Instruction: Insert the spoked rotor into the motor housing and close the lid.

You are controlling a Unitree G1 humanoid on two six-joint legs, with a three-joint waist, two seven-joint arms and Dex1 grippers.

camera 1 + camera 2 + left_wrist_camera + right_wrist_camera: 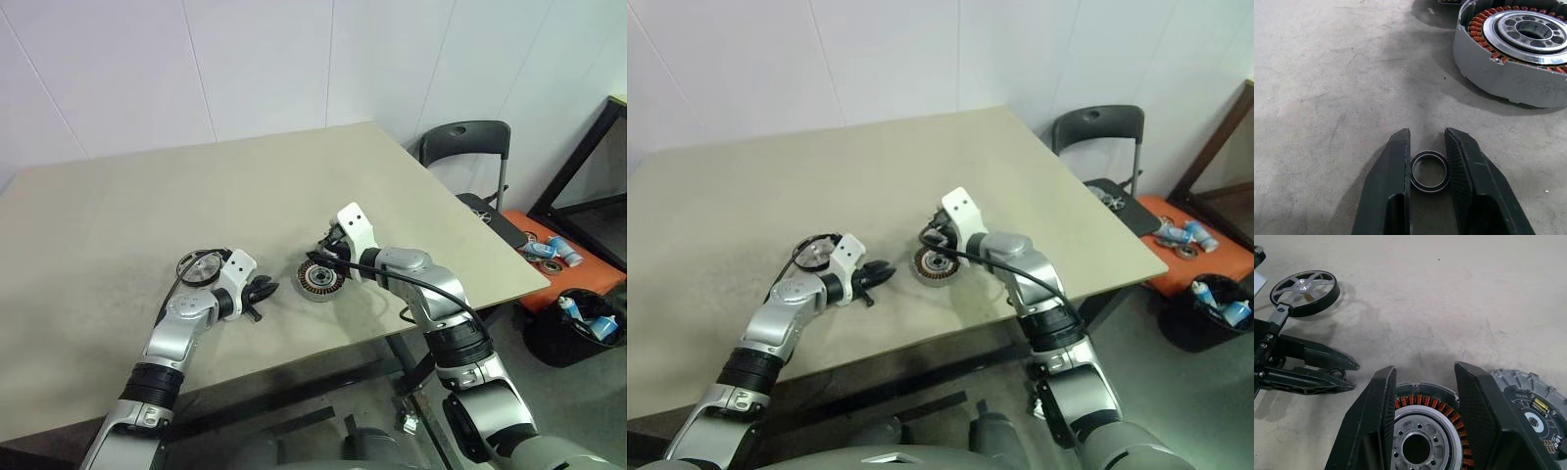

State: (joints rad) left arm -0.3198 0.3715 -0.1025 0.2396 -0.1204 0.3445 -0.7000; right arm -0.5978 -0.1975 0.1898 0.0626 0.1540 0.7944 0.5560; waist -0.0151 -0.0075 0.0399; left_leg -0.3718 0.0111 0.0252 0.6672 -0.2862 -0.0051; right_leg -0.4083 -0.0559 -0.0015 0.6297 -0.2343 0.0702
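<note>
From the head, the housing [316, 279] lies on the table [118, 215] under the right gripper [320, 260]; the rotor [201, 267] lies behind the left gripper [265, 290].

Left wrist: the fingers [1393, 181] pinch a small black ring [1430, 170].

Right wrist: parted fingers [1376, 416] straddle the housing; a lid [1533, 411] lies beside it.

No lettering, label, brand or number can be read. A round black plate [1533, 417] at the lower right of the right wrist view carries small white marks, too fine to make out.
</note>
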